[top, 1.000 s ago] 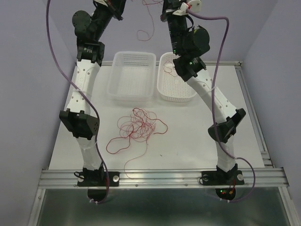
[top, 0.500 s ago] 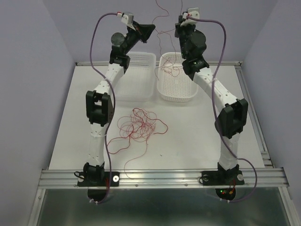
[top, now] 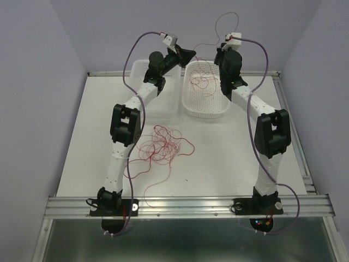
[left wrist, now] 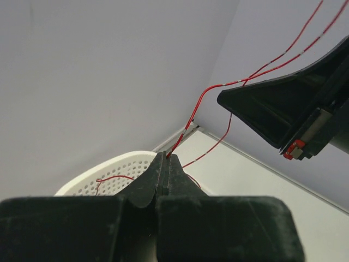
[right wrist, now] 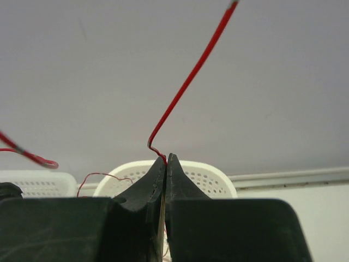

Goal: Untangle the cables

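Both arms are dropping toward the far basket (top: 210, 113). Left pincer (left wrist: 166, 159) and right pincer (right wrist: 166, 159) are each pinching shut on a cable (right wrist: 185, 87), seemingly parking it clear of the tangle (top: 161, 144).

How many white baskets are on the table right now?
2. The rectangular basket sits at the far edge, partly behind the left arm; the oval basket lies just right of it.

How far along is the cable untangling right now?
Roughly partway. Done: some red wire loops lie in the oval basket. In hand: the left gripper and right gripper are each shut on a thin red wire above that basket. Left: a tangle of red cables lies on the table.
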`<state>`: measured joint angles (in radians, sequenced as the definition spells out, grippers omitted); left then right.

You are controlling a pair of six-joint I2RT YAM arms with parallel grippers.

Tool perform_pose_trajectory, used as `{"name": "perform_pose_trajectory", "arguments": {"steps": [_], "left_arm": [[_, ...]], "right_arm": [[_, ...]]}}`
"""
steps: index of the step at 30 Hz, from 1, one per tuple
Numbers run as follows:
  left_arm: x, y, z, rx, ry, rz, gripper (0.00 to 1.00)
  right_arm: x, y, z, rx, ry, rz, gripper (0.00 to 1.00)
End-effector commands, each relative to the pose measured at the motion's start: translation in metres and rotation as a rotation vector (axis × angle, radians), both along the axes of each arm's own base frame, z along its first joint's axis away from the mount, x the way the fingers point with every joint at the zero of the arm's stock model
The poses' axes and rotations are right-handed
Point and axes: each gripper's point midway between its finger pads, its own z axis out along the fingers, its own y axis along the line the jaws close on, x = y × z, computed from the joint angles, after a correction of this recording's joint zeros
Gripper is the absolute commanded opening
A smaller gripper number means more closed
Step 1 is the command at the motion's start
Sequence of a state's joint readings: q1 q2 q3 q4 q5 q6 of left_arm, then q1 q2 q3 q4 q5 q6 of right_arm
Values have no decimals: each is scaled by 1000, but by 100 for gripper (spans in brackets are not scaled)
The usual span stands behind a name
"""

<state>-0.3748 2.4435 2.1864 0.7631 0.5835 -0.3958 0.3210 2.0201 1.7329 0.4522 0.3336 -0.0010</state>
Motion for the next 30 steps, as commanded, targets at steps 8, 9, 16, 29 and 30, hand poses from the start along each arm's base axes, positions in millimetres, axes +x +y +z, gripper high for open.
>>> {"name": "perform_pose_trajectory", "arguments": {"steps": [8,9,16,29,30], "left_arm": [[-7,-10,-45,116,141,38,0],[-9,-10,-42,116,160,56,2],[-4,-8,-67,184,267,111,44],[-27,23,19,240,98,197,70],[-31,27,33,232,76,205,70]], "right_arm": [[-14,2,-116,168,370,9,1],[-12,1,-131,168,405,-3,1],[-12,10,-206,131,657,-7,0],[-8,8,-218,85,725,-26,14],[-7,7,-209,89,710,-26,18]]}}
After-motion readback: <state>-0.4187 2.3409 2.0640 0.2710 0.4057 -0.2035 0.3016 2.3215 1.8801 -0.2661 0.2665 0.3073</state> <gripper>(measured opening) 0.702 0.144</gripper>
